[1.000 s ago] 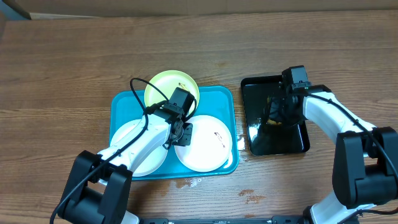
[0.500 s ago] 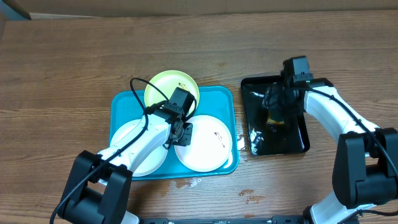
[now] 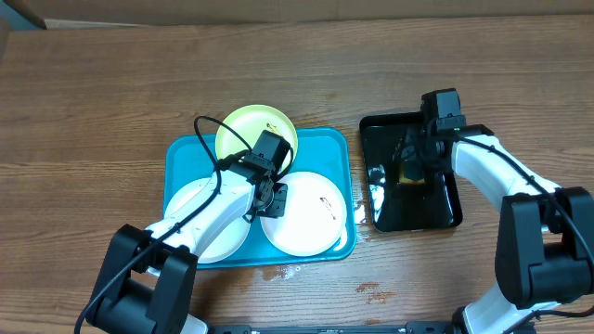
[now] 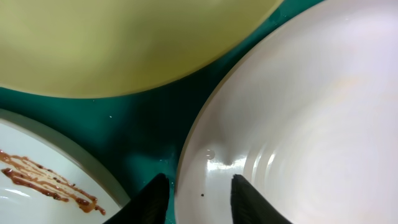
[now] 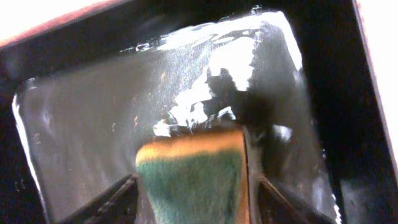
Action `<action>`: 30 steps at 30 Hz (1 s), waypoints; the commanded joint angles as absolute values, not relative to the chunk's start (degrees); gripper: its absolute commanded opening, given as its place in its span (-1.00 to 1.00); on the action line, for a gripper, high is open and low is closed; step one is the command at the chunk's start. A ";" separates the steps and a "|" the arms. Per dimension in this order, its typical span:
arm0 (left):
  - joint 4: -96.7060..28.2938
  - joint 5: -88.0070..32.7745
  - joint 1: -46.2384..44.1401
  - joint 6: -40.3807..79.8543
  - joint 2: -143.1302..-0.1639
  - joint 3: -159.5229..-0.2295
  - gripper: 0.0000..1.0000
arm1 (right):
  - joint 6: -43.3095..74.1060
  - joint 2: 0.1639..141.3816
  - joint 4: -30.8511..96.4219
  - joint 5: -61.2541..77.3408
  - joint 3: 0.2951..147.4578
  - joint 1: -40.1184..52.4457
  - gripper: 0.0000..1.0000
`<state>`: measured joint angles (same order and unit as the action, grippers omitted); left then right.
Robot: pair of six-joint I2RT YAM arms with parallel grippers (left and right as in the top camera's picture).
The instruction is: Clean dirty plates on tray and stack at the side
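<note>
- The left gripper (image 4: 199,199) hangs at the end of a long slanted reach from the near edge of the table (image 3: 111,83). Its forearm lies across the tray (image 3: 329,144) and its wrist is tipped down.
- Its fingers (image 4: 149,205) stand a little apart, astride the rim of the white plate (image 4: 298,124), one outside it and one inside. I cannot tell whether they pinch the rim.
- Just beyond those fingertips lies the green plate (image 4: 124,37), its edge near the white plate's rim.
- Past the outer finger lies the smeared plate (image 4: 31,149), its brown smear (image 4: 43,177) facing up.
- All three plates are on the tray, close around the fingers. The green plate overhangs the tray's far rim.
- The right gripper (image 5: 196,199) points down into the black tray (image 5: 93,112). Its arm comes forward from the near edge, then bends inward at the elbow.
- A sponge (image 5: 189,168), green face up with a yellow band at its near end, lies between this gripper's fingers (image 5: 106,208). They stand close on either side, and I cannot tell whether they squeeze it.
- Wet glare shines on the black tray's floor just left of the sponge.
</note>
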<state>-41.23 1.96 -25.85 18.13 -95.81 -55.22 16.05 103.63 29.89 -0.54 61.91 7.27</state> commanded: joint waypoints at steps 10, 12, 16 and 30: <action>-41.15 1.91 -25.91 18.90 -96.33 -54.43 -0.27 | 16.25 102.24 43.99 1.61 65.30 7.40 0.49; -41.01 1.93 -25.91 18.90 -96.33 -54.43 -0.32 | 16.25 102.24 43.11 1.61 63.99 7.40 0.44; -40.66 2.35 -25.91 18.90 -96.33 -53.69 -0.44 | 16.25 102.24 41.67 1.61 62.83 7.40 0.42; -38.68 3.55 -25.91 18.90 -96.33 -52.25 -0.46 | 16.25 102.24 38.41 2.74 59.40 7.44 0.26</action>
<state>-38.94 2.46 -25.87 18.31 -95.81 -52.84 16.32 103.39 38.76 1.65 60.47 7.27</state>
